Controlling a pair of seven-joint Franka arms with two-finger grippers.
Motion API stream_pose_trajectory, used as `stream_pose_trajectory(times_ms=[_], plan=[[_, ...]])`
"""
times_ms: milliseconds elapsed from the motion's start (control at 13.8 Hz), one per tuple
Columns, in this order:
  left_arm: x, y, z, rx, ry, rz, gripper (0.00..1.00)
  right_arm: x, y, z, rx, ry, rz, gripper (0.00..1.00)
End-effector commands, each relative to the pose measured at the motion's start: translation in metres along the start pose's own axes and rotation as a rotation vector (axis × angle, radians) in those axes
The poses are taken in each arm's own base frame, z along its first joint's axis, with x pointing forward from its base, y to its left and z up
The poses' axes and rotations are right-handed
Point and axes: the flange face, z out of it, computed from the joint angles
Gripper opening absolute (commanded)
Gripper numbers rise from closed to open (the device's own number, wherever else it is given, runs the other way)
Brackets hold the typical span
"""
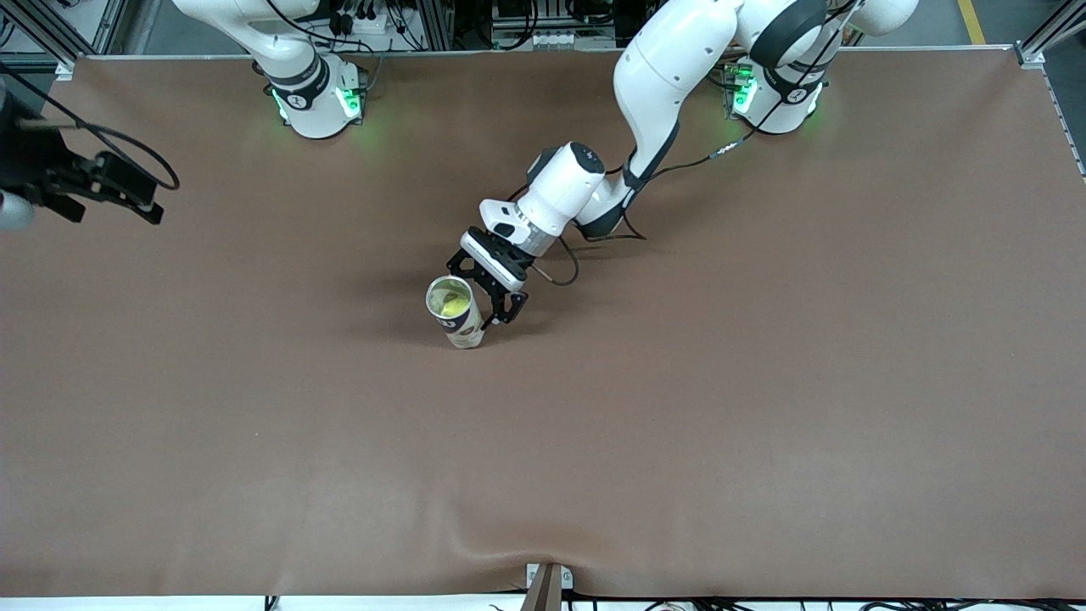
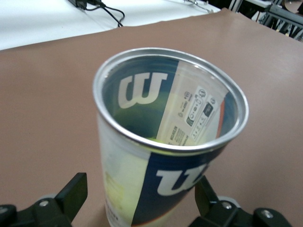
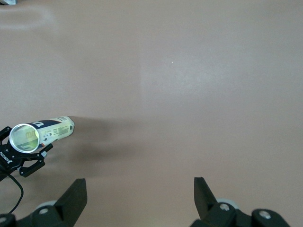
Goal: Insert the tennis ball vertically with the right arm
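Currently, the Wilson tennis ball can (image 1: 456, 312) stands upright and open-topped near the middle of the brown tabletop (image 1: 764, 382), with a yellow-green tennis ball (image 1: 454, 305) inside it. The left gripper (image 1: 490, 299) is low at the can, its jaws spread wide on either side of the can body without closing on it. The right gripper (image 3: 139, 201) waits raised over bare tabletop toward the right arm's end, jaws open and empty.
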Motion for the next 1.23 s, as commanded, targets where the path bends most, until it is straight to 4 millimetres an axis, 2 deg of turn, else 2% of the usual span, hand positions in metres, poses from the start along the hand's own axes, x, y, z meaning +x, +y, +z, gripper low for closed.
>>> stream_pose_trajectory(times_ms=[0, 217, 434, 579, 723, 868, 1157], plan=[[-0.007, 0.002, -0.031, 0.000, -0.061, 0.028, 1.00, -0.009, 0.003, 0.000, -0.004, 0.003, -0.009, 1.00], [-0.017, -0.003, -0.057, 0.009, -0.109, 0.047, 1.00, -0.005, 0.008, 0.001, -0.013, -0.018, 0.000, 1.00], [-0.012, -0.039, -0.087, 0.028, -0.189, 0.055, 1.00, -0.002, 0.009, 0.002, -0.012, -0.019, 0.001, 1.00], [0.008, -0.071, -0.104, 0.022, -0.271, 0.062, 1.00, -0.002, 0.010, 0.002, -0.012, -0.019, 0.003, 1.00], [0.031, -0.119, -0.118, 0.032, -0.354, 0.055, 1.00, 0.000, 0.015, 0.005, -0.011, -0.024, 0.012, 1.00], [0.055, -0.177, -0.137, 0.058, -0.425, 0.037, 1.00, 0.001, 0.015, 0.006, -0.010, -0.027, 0.010, 1.00], [0.095, -0.286, -0.191, 0.120, -0.569, 0.014, 1.00, 0.001, 0.016, 0.006, -0.010, -0.027, 0.012, 1.00]])
